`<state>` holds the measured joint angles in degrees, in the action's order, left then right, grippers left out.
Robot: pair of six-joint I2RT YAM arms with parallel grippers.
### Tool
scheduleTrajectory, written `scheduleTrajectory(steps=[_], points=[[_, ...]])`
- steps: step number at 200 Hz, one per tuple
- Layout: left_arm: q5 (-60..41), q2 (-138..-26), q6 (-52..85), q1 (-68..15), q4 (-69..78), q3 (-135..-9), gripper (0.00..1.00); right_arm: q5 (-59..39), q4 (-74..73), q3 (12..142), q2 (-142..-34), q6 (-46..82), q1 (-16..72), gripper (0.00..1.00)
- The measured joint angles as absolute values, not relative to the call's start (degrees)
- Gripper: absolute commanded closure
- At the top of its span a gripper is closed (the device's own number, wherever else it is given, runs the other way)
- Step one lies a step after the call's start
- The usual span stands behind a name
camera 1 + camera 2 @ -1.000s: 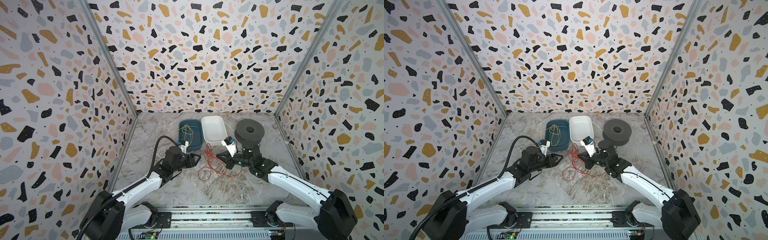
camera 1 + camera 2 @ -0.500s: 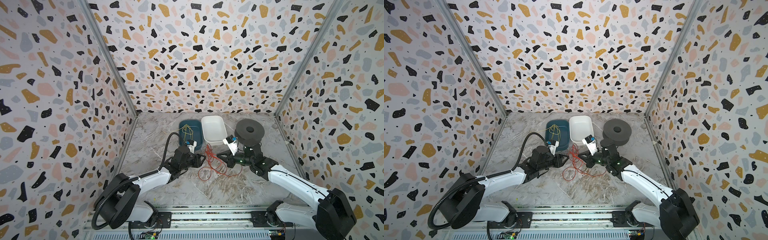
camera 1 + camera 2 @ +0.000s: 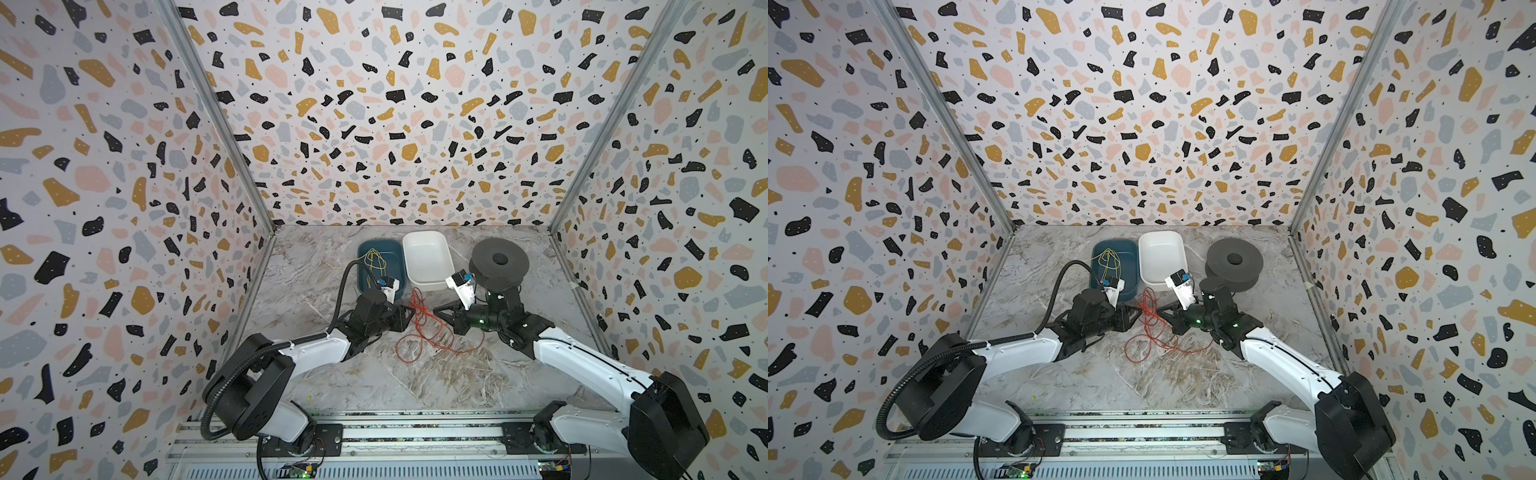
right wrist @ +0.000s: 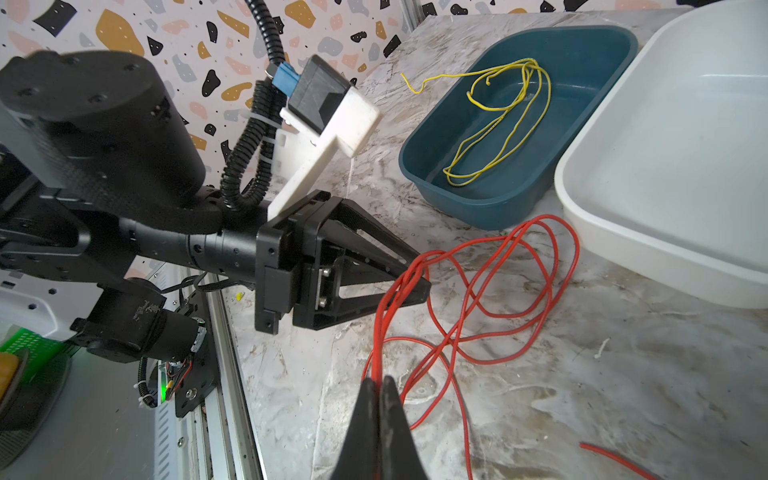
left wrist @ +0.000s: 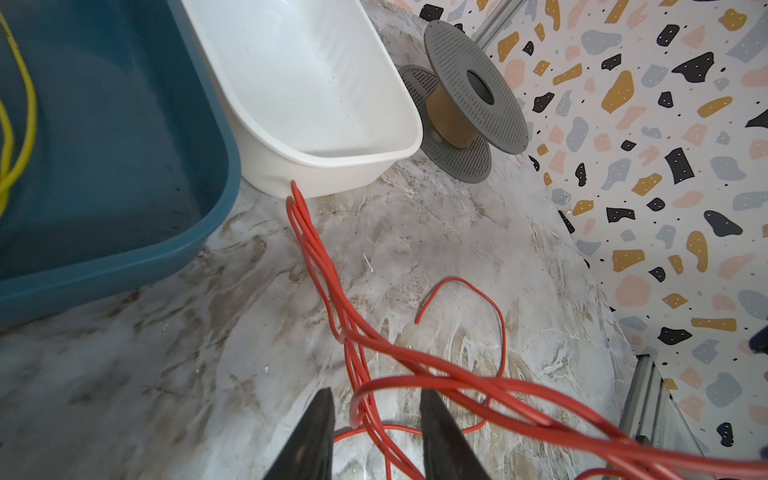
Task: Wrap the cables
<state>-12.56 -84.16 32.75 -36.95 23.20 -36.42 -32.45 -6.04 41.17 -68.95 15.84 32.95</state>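
My right pincer [image 4: 379, 380] is pinching shut on a bundle of the cables [image 4: 377, 345]; my left pincer [image 5: 376, 399] is standing part open, with red strands running between its fingers, not squeezed; the other loops are lying on the worktop [image 4: 582, 395] between both pincers.

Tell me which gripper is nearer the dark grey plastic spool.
Right. The right gripper is in front of the spool, slightly left; the left gripper is farther left, thin red wire stretching between them.
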Motion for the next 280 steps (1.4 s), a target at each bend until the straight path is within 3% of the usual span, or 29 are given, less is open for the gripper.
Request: scheduleTrajectory(steps=[43, 58, 84, 101, 162, 212, 280], points=[[-12.47, -85.78, 32.56, -36.99, 23.29, -36.42, 0.69, -32.36, -6.04, 41.21, -68.95, 16.47, 32.82, 1.0], [-12.45, -86.52, 32.51, -36.99, 23.27, -36.42, 0.75, -32.36, -6.04, 41.21, -68.99, 16.64, 32.73, 1.0], [-12.27, -87.05, 32.36, -37.01, 23.27, -36.47, 0.78, -32.32, -6.04, 41.21, -69.12, 16.73, 32.62, 1.0], [-11.75, -87.15, 32.36, -37.04, 23.22, -36.58, 0.87, -32.21, -6.02, 41.21, -69.19, 16.84, 32.58, 1.0], [-7.57, -85.58, 33.12, -37.04, 21.67, -37.54, 1.0, -31.22, -5.91, 41.21, -69.01, 16.84, 32.34, 1.0], [-5.23, -83.05, 33.41, -37.04, 17.54, -38.83, 1.0, -29.54, -4.34, 41.23, -68.36, 16.84, 31.64, 1.0], [0.84, -68.82, 33.52, -34.83, 3.66, -41.12, 1.0, -25.19, -2.37, 41.45, -66.61, 16.91, 30.17, 1.0]])
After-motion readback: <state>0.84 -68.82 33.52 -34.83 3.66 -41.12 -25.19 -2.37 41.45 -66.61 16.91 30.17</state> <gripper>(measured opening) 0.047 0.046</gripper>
